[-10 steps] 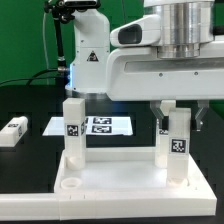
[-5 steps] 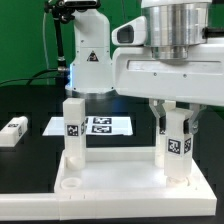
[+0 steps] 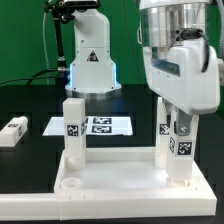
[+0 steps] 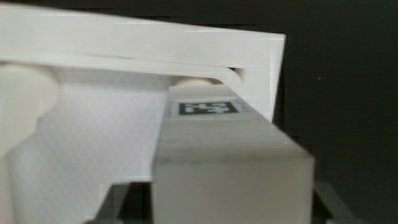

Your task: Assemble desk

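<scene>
Black matte worktop fills the scene, and near its front lies the large white matte plastic rectangular desk panel, with a raised rim and round corner sockets. One white block leg with a black-and-white tag stands upright in the back corner at the exterior view's left. A second tagged white block leg stands at the front corner on the exterior view's right, and the bulky white pincer is closed on its upper part, jaws partway apart with the leg clamped between them. The wrist view shows this leg running down to the panel's corner, but whether its foot is fully home in the socket cannot be told. The main risk, as I judge it, lies there: if the leg sits slightly tilted, any turning or pressing could jam it crooked rather than seat it. The smooth plastic may also slip between the jaws, so the wrist moves and the leg does not. Nothing holds the panel down, so a hard twist could swing it across the worktop toward the thin flat white marker board just behind it. Letting go too early could leave the leg loose enough to topple. A third white tagged leg lies well apart at the exterior view's left, out of harm's way.
</scene>
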Available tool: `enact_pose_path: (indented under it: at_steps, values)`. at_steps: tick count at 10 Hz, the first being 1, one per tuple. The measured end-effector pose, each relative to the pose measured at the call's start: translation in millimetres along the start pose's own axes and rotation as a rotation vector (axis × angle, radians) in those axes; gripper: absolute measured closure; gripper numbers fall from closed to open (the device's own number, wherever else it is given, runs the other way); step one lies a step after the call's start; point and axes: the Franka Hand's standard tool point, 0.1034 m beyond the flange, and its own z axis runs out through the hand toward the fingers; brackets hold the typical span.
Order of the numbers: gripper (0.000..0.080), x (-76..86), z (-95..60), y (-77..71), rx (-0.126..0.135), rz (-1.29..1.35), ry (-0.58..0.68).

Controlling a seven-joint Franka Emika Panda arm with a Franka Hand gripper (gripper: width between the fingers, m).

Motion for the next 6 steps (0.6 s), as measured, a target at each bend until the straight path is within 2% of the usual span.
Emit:
enact_pose_path:
  at_steps: [1, 2, 3, 4, 5, 6]
  values:
    - [0.0456, 0.0, 0.2, 0.1, 0.000, -0.001, 0.001]
    - [0.0456, 0.1, 1.1, 0.5, -0.001, -0.019, 0.002]
    - [0.0296, 1.0, 2.3, 3.2, -0.017, -0.154, 0.007]
    - [0.0296, -0.3, 3.9, 7.3, -0.044, -0.297, 0.005]
    - [0.0178, -4.2, 3.6, 7.0, -0.044, -0.474, 0.010]
    - [0.0154, -8.1, 2.6, 7.4, -0.045, -0.685, 0.011]
